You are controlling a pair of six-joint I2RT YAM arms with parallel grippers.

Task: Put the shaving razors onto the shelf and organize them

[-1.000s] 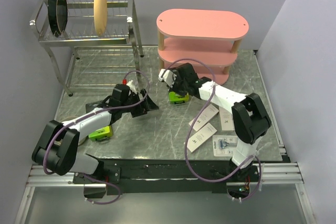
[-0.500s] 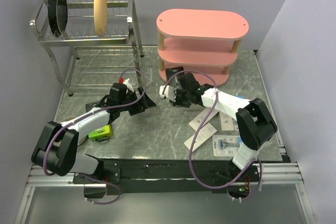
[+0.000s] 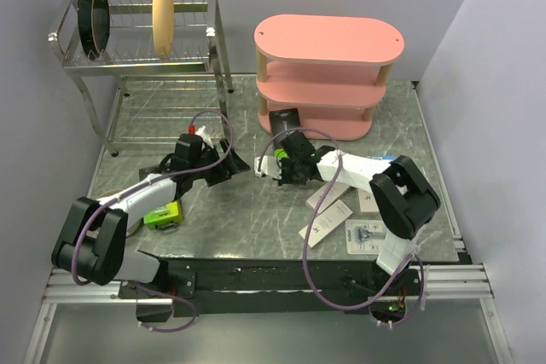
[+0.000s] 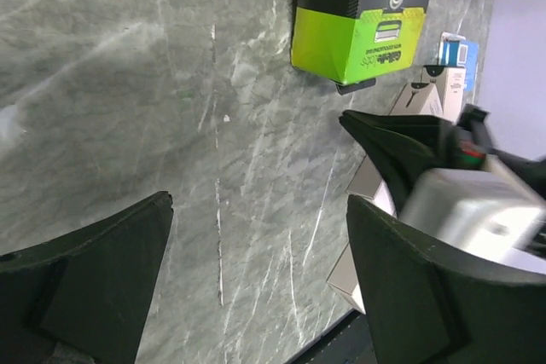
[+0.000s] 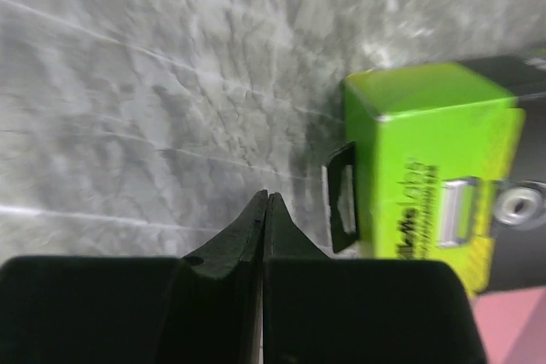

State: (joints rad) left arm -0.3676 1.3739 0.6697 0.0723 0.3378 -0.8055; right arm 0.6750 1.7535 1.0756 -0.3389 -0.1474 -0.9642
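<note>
The table under me is a smooth grey slab veined with pale streaks, with a faint sheen. Near its far right corner stands the shelf, made of matte pink oval boards on light wooden posts.

The black-and-lime box is a crisp cardboard carton. One end is bright lime and the rest is black, and a small black hang tab sticks out of the lime end. It lies flat on the table just in front of the shelf's lowest board, with its black end toward the shelf.

My right gripper has two black wedge-shaped fingers pressed together into a single sharp point, with nothing pinched between them. That box lies just beside the tips. Its hang tab is the nearest part, and a narrow strip of bare stone separates it from me.

My left gripper has its broad, dull black fingers spread wide apart. Only the table is between them, and they touch no package. The same box lies well ahead of them with its lime end facing me.

A second black-and-lime box lies toward the near left corner, close beside my left arm. Slim white boxes lie scattered flat toward the near right corner. A clear blister pack lies beside them at the near edge.
</note>
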